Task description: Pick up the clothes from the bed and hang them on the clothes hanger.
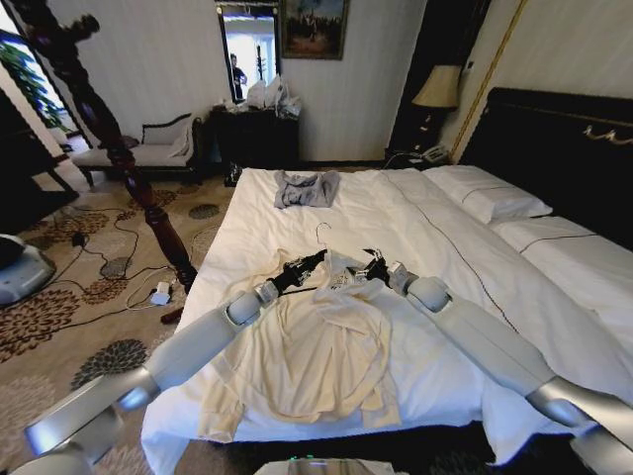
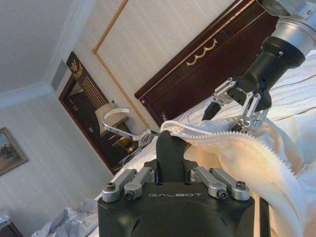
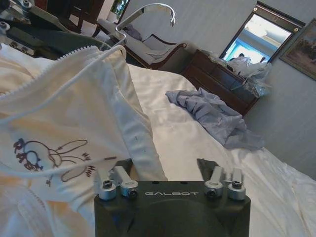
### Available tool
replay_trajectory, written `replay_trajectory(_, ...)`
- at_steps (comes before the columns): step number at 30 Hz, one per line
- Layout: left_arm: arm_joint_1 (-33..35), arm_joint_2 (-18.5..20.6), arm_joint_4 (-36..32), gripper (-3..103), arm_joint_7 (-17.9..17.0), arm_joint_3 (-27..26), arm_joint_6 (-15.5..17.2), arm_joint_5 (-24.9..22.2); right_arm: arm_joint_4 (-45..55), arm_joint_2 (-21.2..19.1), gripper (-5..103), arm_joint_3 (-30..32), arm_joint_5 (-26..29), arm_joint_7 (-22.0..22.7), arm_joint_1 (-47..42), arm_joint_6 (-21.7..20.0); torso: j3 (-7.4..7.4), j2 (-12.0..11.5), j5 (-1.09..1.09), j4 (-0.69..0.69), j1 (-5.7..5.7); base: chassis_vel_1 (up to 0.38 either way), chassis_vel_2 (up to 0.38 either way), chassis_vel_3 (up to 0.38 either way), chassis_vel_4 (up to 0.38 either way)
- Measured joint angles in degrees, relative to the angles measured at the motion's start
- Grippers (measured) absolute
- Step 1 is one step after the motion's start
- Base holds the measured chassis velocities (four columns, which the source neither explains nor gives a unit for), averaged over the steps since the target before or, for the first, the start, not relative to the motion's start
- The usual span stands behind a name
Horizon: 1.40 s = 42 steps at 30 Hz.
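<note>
On the bed (image 1: pixel 415 213), near its foot edge, the clothes (image 1: pixel 316 361) lie spread flat: 1 cream-yellow garment with its collar end toward 12 o'clock in the head view and its hem toward 6 o'clock. A small dark print (image 3: pixel 52 155) of a rabbit-like figure sits near the collar. The clothes hanger (image 1: pixel 315 265) rests at the collar, its wire hook (image 1: pixel 321 233) pointing toward 12 o'clock over bare white duvet.

Both arms reach in from 6 o'clock and meet at the collar. The left gripper (image 1: pixel 309 265) is at about 11 o'clock of the garment, its dark fingers closed down on the hanger right at the zipper edge (image 2: pixel 232 138) of the cloth. The right gripper (image 1: pixel 374 267) is just beside it, at about 1 o'clock of the garment; in the left wrist view its fingers (image 2: pixel 252 116) are open at the zippered collar edge, not yet pinching it.

Farther up the bed, toward 12 o'clock and well apart from the grippers, a smaller grey garment (image 1: pixel 305 188) lies crumpled.
</note>
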Motion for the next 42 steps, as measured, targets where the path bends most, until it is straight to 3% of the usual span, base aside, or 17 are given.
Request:
replay_trajectory(2, 0.1, 0.0, 0.0, 25, -0.1, 0.0, 0.0, 0.0, 0.2, 0.0, 74, 0.0, 0.0, 0.1, -0.1, -0.1, 0.00, 0.0, 0.00, 0.00, 0.00, 0.000, 0.000, 0.000, 0.000)
replay_trajectory(5, 0.2, -0.1, -0.1, 25, -0.3, 0.2, 0.0, 0.0, 0.6, -0.1, 57, -0.1, 0.0, 0.2, -0.3, -0.3, 0.00, 0.0, 0.00, 0.01, 0.00, 0.000, 0.000, 0.000, 0.000)
replay_trajectory(8, 0.1, -0.1, -0.2, 25, -0.5, 0.3, 0.0, 0.0, 0.8, 0.0, 52, -0.2, 0.1, 0.3, -0.5, -0.3, 0.00, 0.0, 0.00, 0.01, 0.00, 0.000, 0.000, 0.000, 0.000)
replay_trajectory(12, -0.1, -0.1, 0.0, 25, -0.5, 0.4, -0.1, 0.6, 1.3, 0.0, 31, -0.2, 0.0, 0.8, -0.8, -0.4, 0.00, 0.0, 0.00, 0.01, 0.00, 0.000, 0.000, 0.000, 0.000)
replay_trajectory(26, -0.4, -0.4, 0.2, 25, -1.8, 0.7, 1.3, -0.4, 1.3, 0.9, 28, -0.4, -1.1, 2.3, -0.8, -0.6, 0.00, 0.0, 0.00, 0.00, 0.00, 0.000, 0.000, 0.000, 0.000)
replay_trajectory(29, 0.5, -0.1, -0.6, 24, -3.4, -0.3, 1.9, -1.7, 2.2, 0.9, 28, 0.1, -1.2, 2.3, -1.4, -0.5, 0.00, 0.0, -0.01, 0.00, 0.00, 0.000, 0.000, 0.000, 0.000)
replay_trajectory(33, 1.6, 0.6, -1.5, 40, -5.1, -1.8, 2.3, -2.7, 2.9, 0.9, 24, 1.1, -1.6, 2.5, -2.3, -0.4, 0.00, 0.0, 0.00, 0.01, 0.00, 0.000, 0.000, 0.000, 0.000)
replay_trajectory(36, 2.5, 1.5, -2.6, 45, -5.4, -2.7, 2.6, -2.9, 3.6, 0.8, 24, 1.7, -1.9, 2.6, -2.8, -0.4, 0.00, 0.0, -0.01, 0.00, 0.00, 0.000, 0.000, 0.000, 0.000)
replay_trajectory(40, 5.0, 4.0, -7.0, 68, -6.2, -5.6, 5.7, -6.2, 4.4, 0.7, 19, 2.4, -2.5, 3.0, -3.5, 0.0, 0.00, 0.0, -0.01, 0.01, 0.00, 0.000, 0.000, 0.000, 0.000)
replay_trajectory(42, 5.3, 4.4, -7.6, 68, -6.4, -6.1, 6.0, -6.5, 4.6, 0.7, 19, 2.4, -2.6, 3.2, -3.6, 0.0, 0.00, 0.0, -0.01, 0.01, 0.00, 0.000, 0.000, 0.000, 0.000)
